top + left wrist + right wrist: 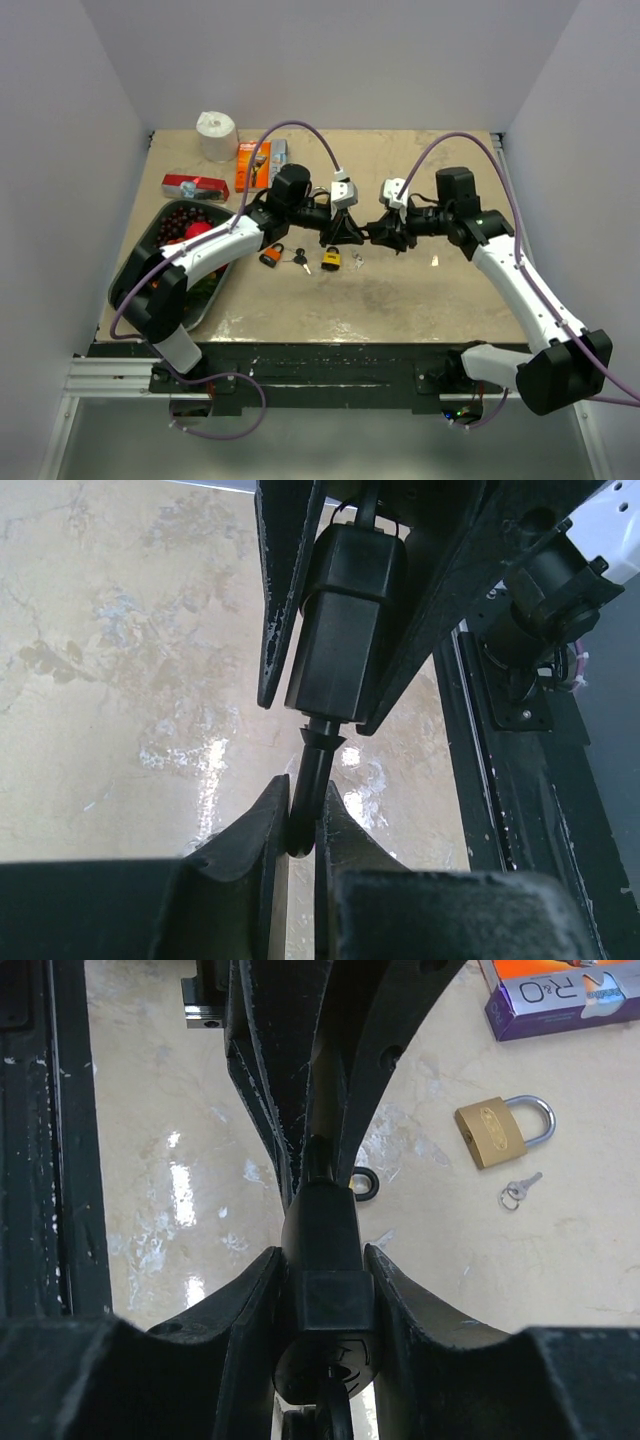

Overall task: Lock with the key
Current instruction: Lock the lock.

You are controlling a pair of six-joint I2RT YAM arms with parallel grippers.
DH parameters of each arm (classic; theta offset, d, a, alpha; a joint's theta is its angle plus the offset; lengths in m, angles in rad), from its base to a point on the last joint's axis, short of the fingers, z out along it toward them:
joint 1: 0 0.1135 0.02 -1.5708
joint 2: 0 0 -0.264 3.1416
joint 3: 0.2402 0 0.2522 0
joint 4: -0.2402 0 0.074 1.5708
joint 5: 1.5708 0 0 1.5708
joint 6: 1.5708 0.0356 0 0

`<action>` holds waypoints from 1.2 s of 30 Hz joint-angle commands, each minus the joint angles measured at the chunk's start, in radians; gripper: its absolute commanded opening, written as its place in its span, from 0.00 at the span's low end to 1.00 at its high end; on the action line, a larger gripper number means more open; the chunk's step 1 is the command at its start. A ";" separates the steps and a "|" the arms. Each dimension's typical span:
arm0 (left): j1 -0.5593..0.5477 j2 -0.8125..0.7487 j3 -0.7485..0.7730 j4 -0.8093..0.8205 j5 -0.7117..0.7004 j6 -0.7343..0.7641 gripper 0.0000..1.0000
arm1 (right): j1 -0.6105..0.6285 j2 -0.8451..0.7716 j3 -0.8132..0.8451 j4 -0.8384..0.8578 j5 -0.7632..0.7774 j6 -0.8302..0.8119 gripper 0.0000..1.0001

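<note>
**Two arms meeting over the sand-coloured tabletop (420, 300), fingertips facing one another.**

- **Right pincer (322, 1260):** clenched on the black block-shaped padlock (325, 1305). The padlock body fills the gap between the two pads. A small dark loop shows at the end of the body on the wrist side of these pads.
- **Left pincer (303, 825):** clenched on a thin black stem (310, 780) that projects from the opposite end of the body. Whether this stem is a key shaft or a shackle leg cannot be told.
- **Position of the padlock:** it hangs in the air between the two pincers, clear of the table.
- **Table, base side of the left pincer:** a yellow-and-black padlock with a black shackle (495, 1132) lies flat just there. A small silver key (520, 1192) lies near it, not touching.
- **Farther toward the left arm's side:** a black-headed key (298, 258) comes next, then an orange-and-black padlock (272, 255).
- **Beyond the left pincer, toward the far edge:** an orange cardboard box (252, 165), a white paper roll (216, 135) and a red packet (195, 186).
- **Beneath the left arm's elbow, well apart from both pincers:** a dark metal tray (138, 250) holding red fruit
</note>
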 commanded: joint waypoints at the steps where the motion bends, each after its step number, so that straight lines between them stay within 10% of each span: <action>1: -0.161 -0.029 0.150 0.558 0.166 -0.154 0.00 | 0.224 0.065 -0.032 0.171 -0.267 -0.079 0.00; 28: -0.220 -0.036 0.190 0.700 0.191 -0.180 0.00 | 0.266 0.142 -0.004 0.118 -0.318 -0.139 0.00; 36: -0.134 -0.134 0.058 0.463 0.203 -0.030 0.00 | 0.168 0.128 0.065 -0.054 -0.280 -0.226 0.00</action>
